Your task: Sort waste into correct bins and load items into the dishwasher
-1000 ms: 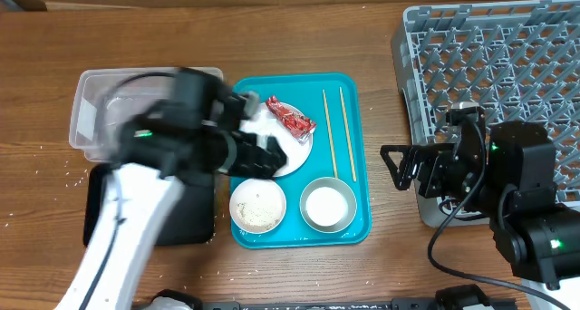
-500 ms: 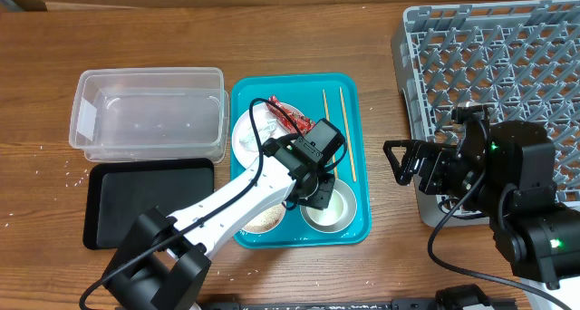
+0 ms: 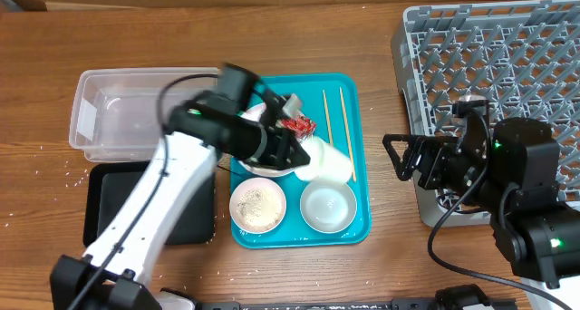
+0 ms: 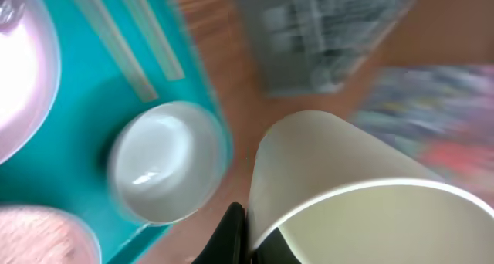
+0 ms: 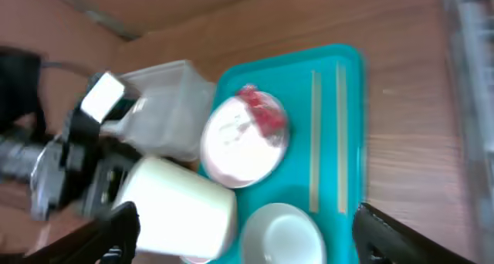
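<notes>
My left gripper point(image 3: 304, 156) is shut on the rim of a white cup point(image 3: 326, 161), with one black finger point(image 4: 231, 231) outside the wall. The cup point(image 4: 347, 187) hangs tilted over the teal tray point(image 3: 358, 228). Below it are an empty white bowl point(image 3: 327, 206) and a bowl with rice point(image 3: 257, 206). The white plate point(image 3: 263, 140) carries the red wrapper point(image 3: 297, 125). Two chopsticks point(image 3: 328, 129) lie at the tray's right side. My right gripper point(image 3: 403, 165) stands open beside the grey dish rack point(image 3: 507, 65), and in its wrist view the cup point(image 5: 177, 202) shows between its fingers point(image 5: 116, 233).
A clear plastic tub point(image 3: 118, 111) stands left of the teal tray, with the flat black tray point(image 3: 109, 210) in front of it. Loose rice grains point(image 3: 68, 169) dot the wood at the far left. The dish rack fills the back right corner.
My left gripper has shut on the cup's rim and raised it from over the empty bowl toward the tray's middle. The right gripper has narrowed slightly and stayed in place.
</notes>
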Controlling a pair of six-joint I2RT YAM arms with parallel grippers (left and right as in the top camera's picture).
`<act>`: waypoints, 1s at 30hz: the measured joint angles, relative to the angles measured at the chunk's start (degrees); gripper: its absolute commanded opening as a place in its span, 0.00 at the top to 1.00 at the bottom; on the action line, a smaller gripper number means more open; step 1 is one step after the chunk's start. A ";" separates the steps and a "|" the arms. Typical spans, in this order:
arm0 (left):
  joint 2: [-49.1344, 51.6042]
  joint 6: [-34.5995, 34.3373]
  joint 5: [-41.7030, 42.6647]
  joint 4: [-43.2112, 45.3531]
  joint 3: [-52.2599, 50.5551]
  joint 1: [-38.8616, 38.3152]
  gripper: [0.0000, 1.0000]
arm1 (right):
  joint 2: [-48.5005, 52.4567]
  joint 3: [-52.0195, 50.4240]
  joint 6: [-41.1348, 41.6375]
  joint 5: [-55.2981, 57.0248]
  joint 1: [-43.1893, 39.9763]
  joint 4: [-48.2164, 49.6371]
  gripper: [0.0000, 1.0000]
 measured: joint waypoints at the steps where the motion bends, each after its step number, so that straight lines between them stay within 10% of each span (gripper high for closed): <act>1: 0.02 2.49 5.70 -0.59 -0.02 2.16 0.96 | 0.81 0.04 -1.46 -4.83 -0.02 1.64 0.10; 7: 0.04 14.86 31.47 -1.16 -0.04 5.46 0.96 | 9.16 0.17 -7.17 -27.93 -0.46 5.92 0.10; 16: 0.04 16.26 37.68 6.01 -0.02 5.46 0.95 | 10.27 0.22 -10.27 -42.23 5.60 11.69 0.11; 25: 0.02 14.71 37.99 6.49 -0.02 5.44 0.94 | 10.45 0.22 -10.34 -39.78 6.08 12.70 0.36; 30: 0.02 14.38 36.96 6.51 -0.02 5.42 0.17 | 10.45 0.22 -9.88 -37.90 6.19 12.81 0.38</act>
